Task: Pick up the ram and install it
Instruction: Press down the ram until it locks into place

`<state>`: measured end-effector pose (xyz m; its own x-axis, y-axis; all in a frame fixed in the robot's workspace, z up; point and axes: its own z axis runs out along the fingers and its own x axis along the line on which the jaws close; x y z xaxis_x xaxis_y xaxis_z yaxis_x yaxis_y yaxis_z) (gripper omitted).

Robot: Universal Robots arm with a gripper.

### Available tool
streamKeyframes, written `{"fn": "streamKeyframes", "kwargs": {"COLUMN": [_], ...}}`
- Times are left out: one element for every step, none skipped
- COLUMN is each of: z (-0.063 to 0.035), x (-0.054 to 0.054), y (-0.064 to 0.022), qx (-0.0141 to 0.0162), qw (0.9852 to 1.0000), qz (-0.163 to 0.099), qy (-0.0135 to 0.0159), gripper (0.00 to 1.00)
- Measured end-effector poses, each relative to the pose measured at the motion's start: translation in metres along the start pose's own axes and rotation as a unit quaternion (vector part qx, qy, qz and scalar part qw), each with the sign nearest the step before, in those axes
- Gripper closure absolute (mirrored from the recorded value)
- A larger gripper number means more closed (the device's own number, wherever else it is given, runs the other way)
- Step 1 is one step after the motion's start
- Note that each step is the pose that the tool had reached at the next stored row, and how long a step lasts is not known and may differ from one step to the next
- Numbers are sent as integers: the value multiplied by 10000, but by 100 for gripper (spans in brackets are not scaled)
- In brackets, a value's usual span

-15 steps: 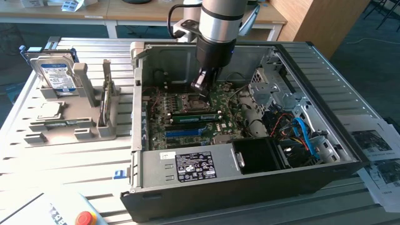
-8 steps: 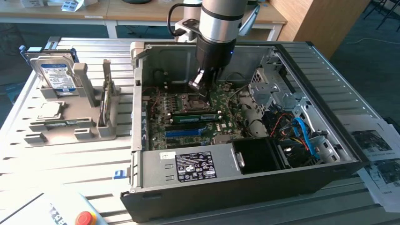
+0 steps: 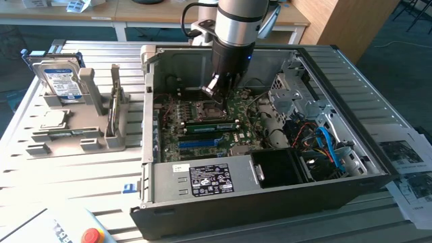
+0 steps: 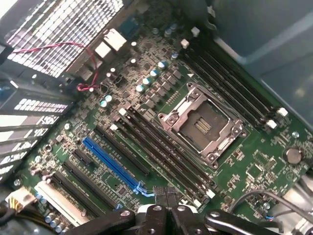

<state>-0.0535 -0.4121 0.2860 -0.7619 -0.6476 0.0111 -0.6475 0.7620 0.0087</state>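
Observation:
My gripper point(image 3: 214, 93) hangs inside the open computer case point(image 3: 270, 195), just above the motherboard point(image 3: 202, 134) beside the CPU socket point(image 3: 206, 107). In the wrist view its fingers point(image 4: 167, 192) are pressed together with nothing between them, over the near end of the black memory slots point(image 4: 161, 152). A thin green strip that looks like the ram point(image 3: 212, 123) lies along the slots just in front of the socket; whether it is fully seated I cannot tell. Another thin board point(image 3: 115, 98) stands on edge in the grey fixture point(image 3: 74, 139) outside the case.
A silver hard drive point(image 3: 59, 81) stands in the fixture at the exterior view's left. Drive cages and blue cables point(image 3: 327, 144) fill the case's right side, with the power supply point(image 3: 202, 179) at its front. The long blue slot point(image 4: 110, 164) lies beside the memory slots. Papers point(image 3: 412, 167) lie right.

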Motion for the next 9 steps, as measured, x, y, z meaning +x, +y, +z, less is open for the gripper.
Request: {"fn": "streamKeyframes", "kwargs": {"z": [0, 0, 0, 0, 0, 0, 0, 0, 0], "x": [0, 0, 0, 0, 0, 0, 0, 0, 0], "y": [0, 0, 0, 0, 0, 0, 0, 0, 0], "qx": [0, 0, 0, 0, 0, -1, -1, -1, -1], "qw": [10000, 9999, 9999, 9998, 9997, 9997, 9996, 9995, 9994], "qz": [51, 102, 150, 192, 225, 258, 292, 323, 352], "qy": [-1, -2, -3, -4, -4, -5, -6, -6, -6], "gripper": [90, 90, 90, 90, 90, 90, 90, 90, 90]}}
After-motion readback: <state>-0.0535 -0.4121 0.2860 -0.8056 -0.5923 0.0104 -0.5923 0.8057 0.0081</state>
